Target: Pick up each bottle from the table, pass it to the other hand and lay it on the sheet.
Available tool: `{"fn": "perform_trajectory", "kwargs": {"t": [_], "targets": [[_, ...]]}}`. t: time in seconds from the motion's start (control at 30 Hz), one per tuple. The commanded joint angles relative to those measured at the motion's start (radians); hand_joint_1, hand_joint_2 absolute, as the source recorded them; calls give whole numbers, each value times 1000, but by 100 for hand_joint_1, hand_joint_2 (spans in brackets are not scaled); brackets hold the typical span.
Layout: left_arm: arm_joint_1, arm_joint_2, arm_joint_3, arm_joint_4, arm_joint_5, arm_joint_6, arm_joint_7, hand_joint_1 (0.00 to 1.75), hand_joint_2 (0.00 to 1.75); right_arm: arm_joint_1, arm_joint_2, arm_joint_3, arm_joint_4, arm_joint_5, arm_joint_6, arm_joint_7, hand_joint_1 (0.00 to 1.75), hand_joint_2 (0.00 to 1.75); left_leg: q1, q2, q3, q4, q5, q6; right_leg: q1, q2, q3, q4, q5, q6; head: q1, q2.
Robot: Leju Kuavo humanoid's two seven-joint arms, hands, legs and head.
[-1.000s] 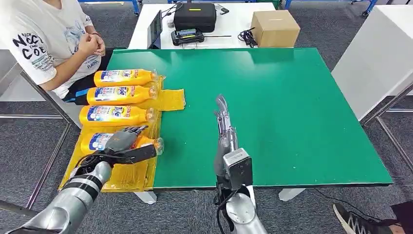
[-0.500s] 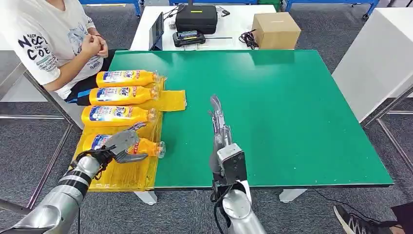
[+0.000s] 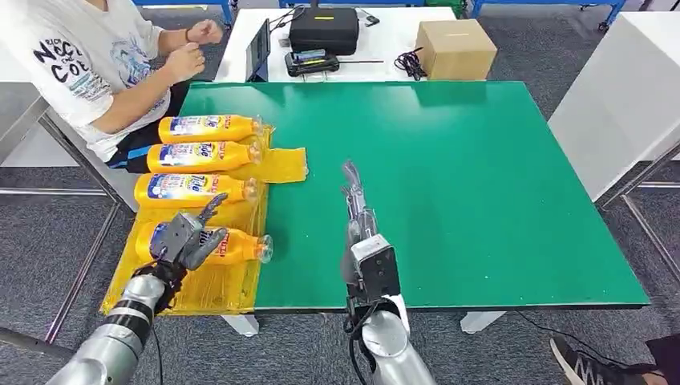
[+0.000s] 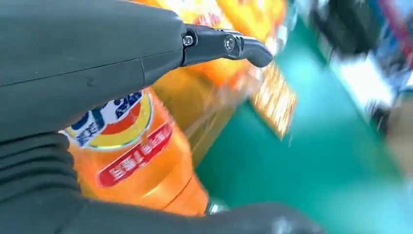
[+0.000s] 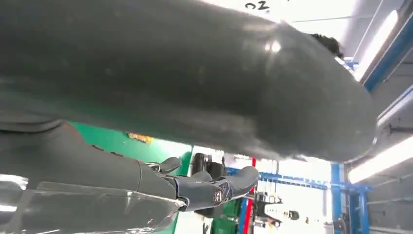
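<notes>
Head view: left hand spread over edge bottle; right hand empty, flat.

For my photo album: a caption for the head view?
Robot's left hand over the nearest of four orange bottles on a yellow sheet.

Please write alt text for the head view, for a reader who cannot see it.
The robot's left hand moves open over the nearest of four orange plastic bottles lying on a yellow plastic sheet at the green table edge. The right hand hovers open, empty.
</notes>
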Motion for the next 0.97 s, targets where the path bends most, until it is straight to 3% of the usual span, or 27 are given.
{"fn": "perform_trajectory", "kwargs": {"t": [0.03,0.07,0.1,0.2,0.43,0.77,0.8,0.83,0.87,0.9,0.93,0.97], "targets": [[145,-164,114,-361,241,245,-136,0,175,-7,-42,44,40,-9,-81,-52,0,0,1,0,-5,1,0,0,1,-1,-3,0,0,-1,0,0],[159,-181,129,-408,289,254,-159,0,175,0,-43,45,33,-2,-104,-67,0,0,2,1,-6,2,0,-1,3,0,-5,-1,1,-1,0,0],[175,-191,129,-458,304,284,-181,0,175,8,-46,48,24,0,-119,-77,0,175,3,3,-8,3,-2,-1,3,1,-7,0,0,-1,0,0],[229,-216,111,-638,410,298,-181,0,175,35,-57,51,-1,-15,-153,-98,0,175,2,4,-12,2,-1,0,2,0,-12,-1,2,-3,0,0],[250,-226,114,-699,459,295,-181,0,175,47,-59,42,-12,-18,-176,-114,0,175,2,5,-17,1,0,0,2,1,-17,-1,2,-3,0,0],[390,-243,15,-790,518,293,-140,0,175,204,-89,-51,-166,-19,-301,-166,5,175,2,3,-15,0,-1,0,2,-1,-15,-2,1,-3,0,0],[402,-247,10,-787,519,295,-146,0,175,214,-95,-54,-176,-22,-301,-166,86,175,2,3,-15,1,-2,0,2,-1,-14,-2,1,-3,0,0],[427,-239,-13,-790,475,313,-159,0,175,231,-96,-67,-175,-21,-318,-166,141,175,2,2,-15,0,-2,0,2,-2,-14,-2,1,-3,0,0],[457,-243,-27,-798,463,317,-164,175,175,246,-101,-76,-182,-29,-321,-166,129,175,1,3,-15,0,-2,0,2,-2,-15,-2,1,-3,0,0],[476,-250,-33,-808,462,318,-165,175,175,256,-100,-84,-178,-34,-328,-166,24,175,1,3,-16,0,-2,1,1,-1,-16,-2,1,-3,0,0],[495,-252,-45,-815,453,316,-171,175,175,263,-101,-90,-173,-36,-334,-166,0,175,0,3,-17,0,-2,1,1,-1,-17,-2,1,-2,0,0],[507,-256,-51,-820,447,318,-174,171,175,267,-101,-91,-170,-36,-339,-166,0,175,2,4,-15,0,-3,0,2,0,-15,-2,1,-3,0,0]]}}
